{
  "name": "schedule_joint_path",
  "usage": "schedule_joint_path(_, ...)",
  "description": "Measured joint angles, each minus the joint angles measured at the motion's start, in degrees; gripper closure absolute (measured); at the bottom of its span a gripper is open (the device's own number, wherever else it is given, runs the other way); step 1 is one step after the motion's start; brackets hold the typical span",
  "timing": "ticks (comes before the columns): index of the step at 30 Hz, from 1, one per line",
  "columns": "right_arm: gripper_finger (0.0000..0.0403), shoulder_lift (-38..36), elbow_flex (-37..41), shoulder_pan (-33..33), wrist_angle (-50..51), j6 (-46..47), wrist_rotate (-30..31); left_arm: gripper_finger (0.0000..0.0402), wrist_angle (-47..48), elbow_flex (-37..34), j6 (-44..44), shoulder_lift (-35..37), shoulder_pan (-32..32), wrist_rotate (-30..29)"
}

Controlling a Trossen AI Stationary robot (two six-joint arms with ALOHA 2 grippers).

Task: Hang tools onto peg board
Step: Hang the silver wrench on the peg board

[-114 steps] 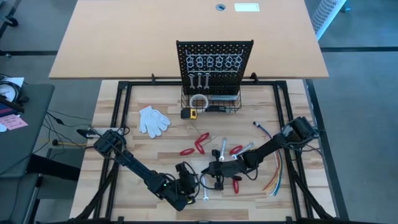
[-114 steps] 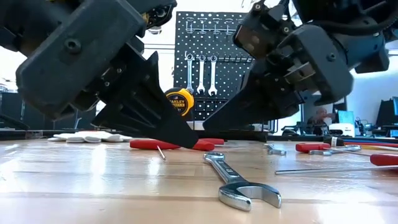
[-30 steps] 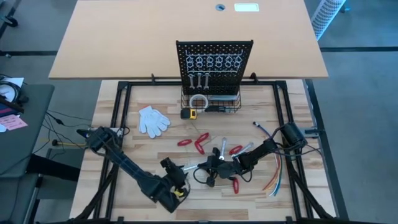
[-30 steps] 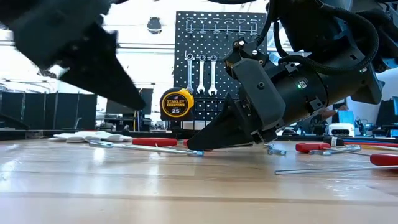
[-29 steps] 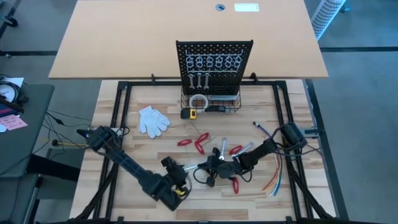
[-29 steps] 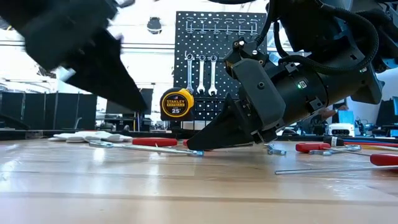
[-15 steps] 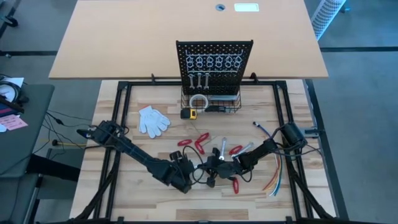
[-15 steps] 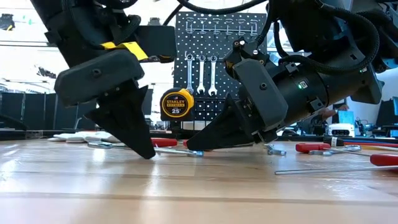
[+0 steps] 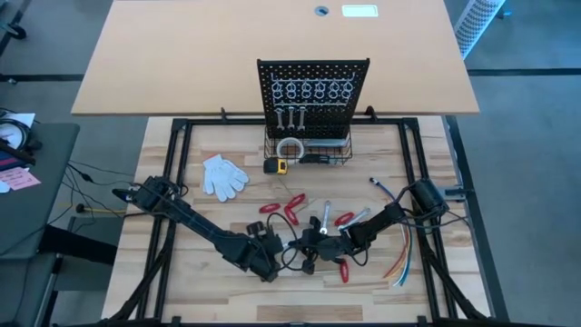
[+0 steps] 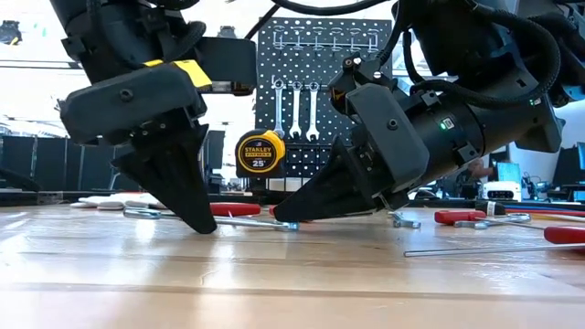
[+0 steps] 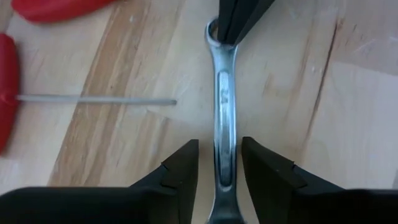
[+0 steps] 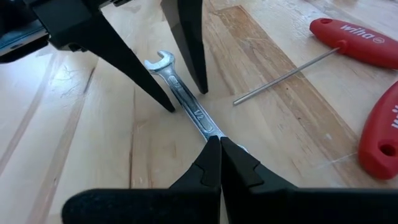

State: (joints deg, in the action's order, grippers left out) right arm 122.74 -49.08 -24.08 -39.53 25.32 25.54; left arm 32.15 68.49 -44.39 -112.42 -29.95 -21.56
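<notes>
Wrench (image 11: 224,118) — slim, silver, flat on the wooden table (image 9: 182,272), between both arms near the front edge. Looks stiff, light and slick: best taken across the flat shank, not the rounded ends. Left gripper (image 11: 219,163) straddles the shank, fingers part-open on either side, not yet gripping. Right gripper (image 12: 219,146) pressed shut, tips pinning the ring end. Red-handled tools (image 9: 292,209) lie just behind. Peg board (image 9: 313,95) stands well apart at the back, three wrenches already hung.
</notes>
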Motion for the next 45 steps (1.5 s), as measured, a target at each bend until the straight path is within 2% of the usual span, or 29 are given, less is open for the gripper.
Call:
schedule_joint_path(9,0.0398,0.0,0.0,0.01,-0.01,0.0,-0.14,0.0309,1.55,-0.24,0.21,0.04,-0.21,3.17)
schedule_joint_path(17,0.0398,0.0,-0.02,0.0,-0.09,-0.09,-0.22,0.0374,1.7,-0.28,0.52,-0.02,-0.38,3.25)
schedule_joint_path(27,0.0396,0.07,-0.04,-1.01,-0.91,-1.83,1.61,0.0374,1.65,-0.3,0.62,-0.09,-1.4,-0.02)
schedule_joint_path(32,0.0364,-1.39,0.02,-1.87,0.82,-2.1,3.75,0.0374,1.63,-0.39,-1.49,-0.22,-3.17,-3.89)
schedule_joint_path(36,0.0331,-4.69,0.52,-2.78,5.69,-4.41,4.28,0.0373,2.09,-0.57,-4.26,-0.33,-4.93,-7.16)
schedule_joint_path(40,0.0307,-9.66,0.33,-3.82,16.25,-4.61,4.88,0.0374,3.88,-0.57,-7.33,-0.33,-6.71,-9.99)
schedule_joint_path(45,0.0302,-16.12,0.28,-5.78,33.98,0.92,13.48,0.0374,7.45,-2.52,-14.41,0.59,-8.87,-15.49)
